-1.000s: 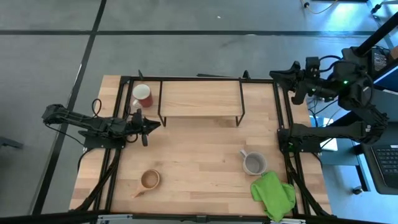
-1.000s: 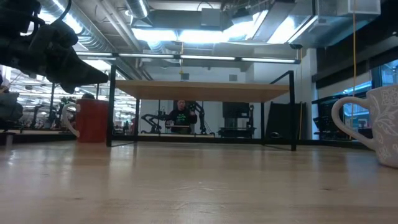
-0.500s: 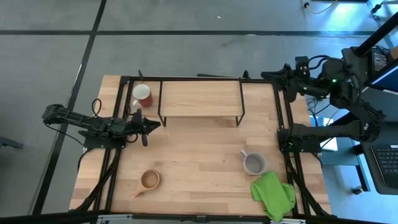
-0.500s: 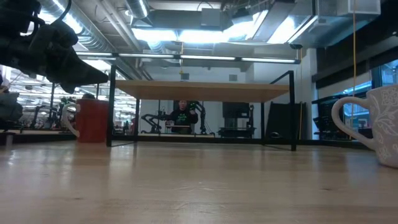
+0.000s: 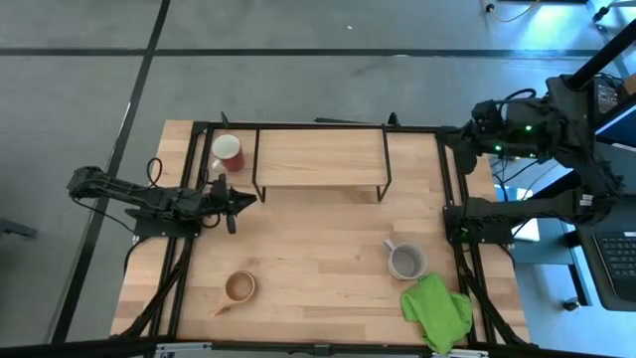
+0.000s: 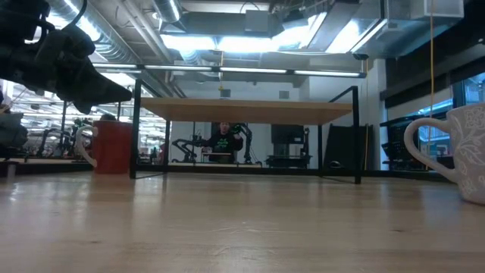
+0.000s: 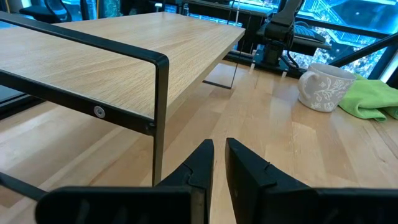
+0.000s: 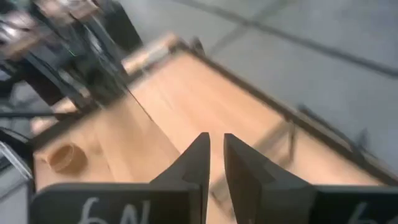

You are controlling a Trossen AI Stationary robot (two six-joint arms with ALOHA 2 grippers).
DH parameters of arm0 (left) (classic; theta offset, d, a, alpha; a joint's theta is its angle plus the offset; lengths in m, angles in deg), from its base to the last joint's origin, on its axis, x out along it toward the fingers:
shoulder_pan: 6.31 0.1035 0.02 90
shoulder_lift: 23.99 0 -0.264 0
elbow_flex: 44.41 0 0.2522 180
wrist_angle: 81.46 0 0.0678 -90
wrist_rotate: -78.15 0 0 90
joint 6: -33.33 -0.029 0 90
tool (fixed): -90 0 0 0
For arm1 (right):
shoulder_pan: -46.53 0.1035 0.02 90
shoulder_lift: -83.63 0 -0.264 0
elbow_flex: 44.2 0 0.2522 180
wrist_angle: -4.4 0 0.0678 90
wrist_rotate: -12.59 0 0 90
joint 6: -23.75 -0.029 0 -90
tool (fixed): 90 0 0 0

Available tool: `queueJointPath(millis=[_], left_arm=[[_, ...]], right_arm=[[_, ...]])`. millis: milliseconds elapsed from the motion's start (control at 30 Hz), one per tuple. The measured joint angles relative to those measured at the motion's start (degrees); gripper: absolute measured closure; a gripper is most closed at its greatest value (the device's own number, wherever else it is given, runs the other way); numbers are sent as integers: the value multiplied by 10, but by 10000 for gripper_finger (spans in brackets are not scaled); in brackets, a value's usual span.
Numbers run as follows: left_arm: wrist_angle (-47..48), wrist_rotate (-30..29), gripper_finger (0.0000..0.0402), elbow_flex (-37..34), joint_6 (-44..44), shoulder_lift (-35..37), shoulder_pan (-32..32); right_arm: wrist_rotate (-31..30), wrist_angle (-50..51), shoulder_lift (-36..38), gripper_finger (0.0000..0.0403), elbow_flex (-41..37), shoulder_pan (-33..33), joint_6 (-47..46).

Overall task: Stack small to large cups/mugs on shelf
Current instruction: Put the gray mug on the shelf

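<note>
**Three cups on the counter, shelf bare, both end effectors empty**

Nearest the front edge of the counter sit two of the cups: the small tan wooden cup toward the left front and the grey mug toward the right front, with a green cloth just beside the grey mug at the right corner. They stand well apart from each other and well clear of the shelf, so each can probably be approached from above without disturbing a neighbour.

Farther back, the left end effector hangs low over the counter just in front of the shelf's left front leg. Its fingers are almost together with only a thin slit between them, and they grip nothing. From this spot it is near the red mug and the shelf's left end, which suits it as a waiting post for the left side.

Beyond that stands the shelf, its board bare. The red mug rests on the counter just beside the shelf's left end, not on it, so no placing looks done yet.

Farthest off, the right end effector is raised over the counter's right rear corner, its fingers nearly closed on nothing, pointing back across the counter.
</note>
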Motion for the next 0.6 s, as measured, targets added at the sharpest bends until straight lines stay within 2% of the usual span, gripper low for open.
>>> queueJointPath(millis=[167, 333, 500, 600], left_arm=[[0, 0, 367, 0, 0, 0, 0], [0, 0, 366, 0, 0, 0, 0], [0, 0, 366, 0, 0, 0, 0], [0, 0, 366, 0, 0, 0, 0]], right_arm=[[45, 107, -15, 353, -11, 0, -46], [51, 227, -24, 353, -59, 20, -71], [75, 218, -16, 350, -124, 49, -108], [102, 219, -18, 328, -154, 67, -139]])
